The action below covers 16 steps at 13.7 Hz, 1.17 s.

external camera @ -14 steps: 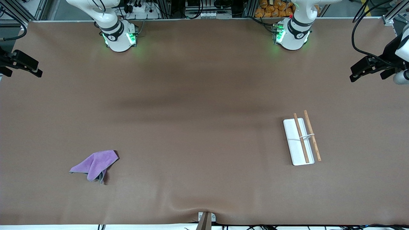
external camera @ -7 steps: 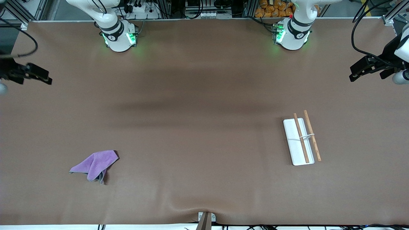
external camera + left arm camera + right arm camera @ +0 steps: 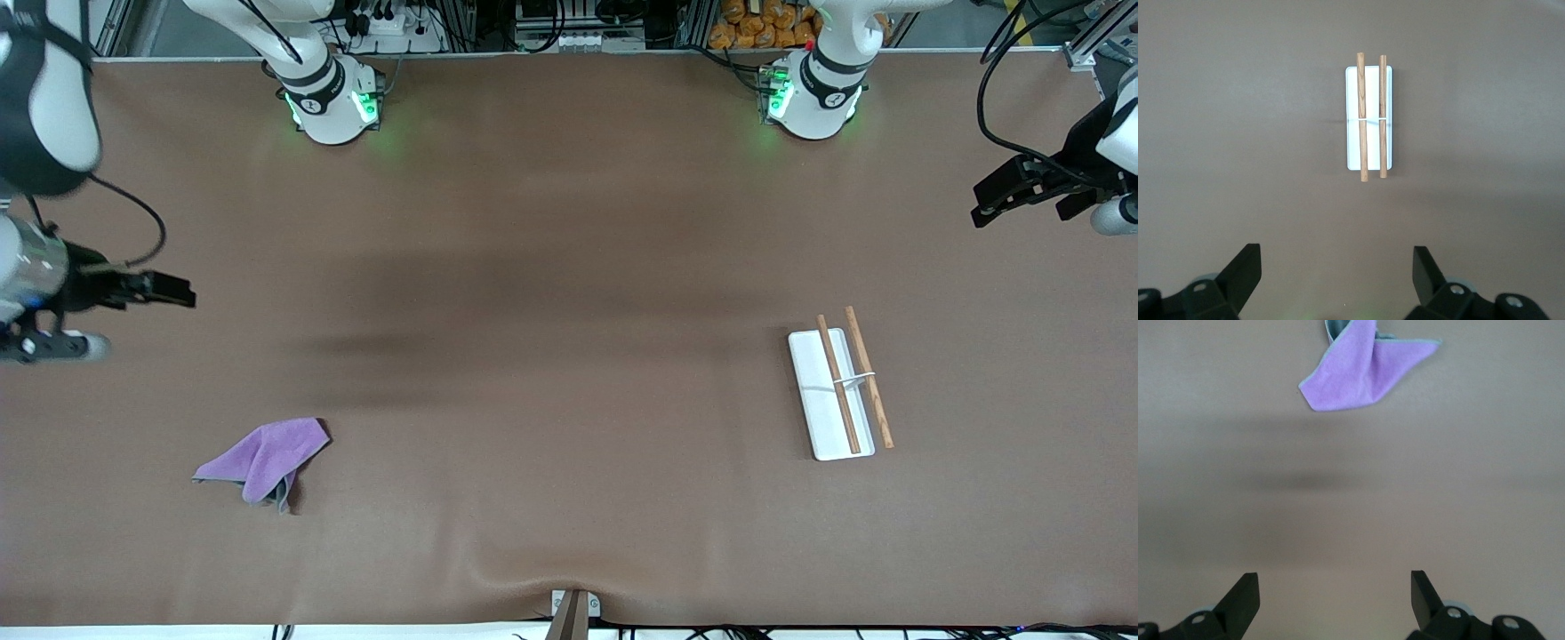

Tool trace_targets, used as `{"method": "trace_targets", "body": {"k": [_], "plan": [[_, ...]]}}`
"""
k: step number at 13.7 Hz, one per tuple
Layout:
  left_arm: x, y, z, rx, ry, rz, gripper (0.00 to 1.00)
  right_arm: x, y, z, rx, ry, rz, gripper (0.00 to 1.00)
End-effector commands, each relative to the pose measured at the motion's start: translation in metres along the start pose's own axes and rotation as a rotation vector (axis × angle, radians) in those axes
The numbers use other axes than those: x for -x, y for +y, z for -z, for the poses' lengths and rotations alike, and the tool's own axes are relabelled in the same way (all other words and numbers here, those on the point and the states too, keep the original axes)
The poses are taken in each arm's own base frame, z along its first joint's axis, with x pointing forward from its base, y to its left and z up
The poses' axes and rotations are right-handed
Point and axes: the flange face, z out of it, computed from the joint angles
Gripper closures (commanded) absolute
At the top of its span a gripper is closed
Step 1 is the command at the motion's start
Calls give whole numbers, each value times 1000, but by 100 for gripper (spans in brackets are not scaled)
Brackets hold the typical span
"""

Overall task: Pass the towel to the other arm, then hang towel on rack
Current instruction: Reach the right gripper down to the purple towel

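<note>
Purple cloth, one towel (image 3: pixel 263 460), is lying crumpled on the brown table (image 3: pixel 551 356) toward the right arm's end, nearer the front camera than the one white rack (image 3: pixel 837 391), which is sitting flat with its two wooden rods toward the left arm's end, well apart from it. The right gripper (image 3: pixel 164 291) is hanging over bare table near the towel, jaws spread wide and holding nothing. The left gripper (image 3: pixel 1005 197) is waiting over the table's edge at its own end, jaws also wide apart and empty.

No text, label, brand or number can be read anywhere; the small round marks on the arm bases are illegible.
</note>
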Motion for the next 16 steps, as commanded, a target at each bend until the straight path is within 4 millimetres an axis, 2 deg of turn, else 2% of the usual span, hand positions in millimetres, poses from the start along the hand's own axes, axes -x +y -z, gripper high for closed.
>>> {"method": "trace_targets", "body": {"k": [1,4,7,10,12,14,16], "plan": [[3,-3,3,-18,6,-11,0,-33,-7,-35,13,11,73,0],[0,-3,0,-18,3,-9,0,-67,-4,-73,25,83,153,0],[-3,-4,-3,-17,6,-8,0,-102,-1,-128,21,147,143,0],[-6,-3,-5,-16,9,-8,0,-126,11,-180,12,195,119,0],[-6,-3,-5,-16,10,-8,0,-134,12,-208,-24,200,12,0],[-7,-2,-7,-16,9,-10,0,-137,10,-217,-36,207,-33,0],[-7,-2,-8,-16,7,-10,0,-142,25,-225,-28,246,-42,0]]}}
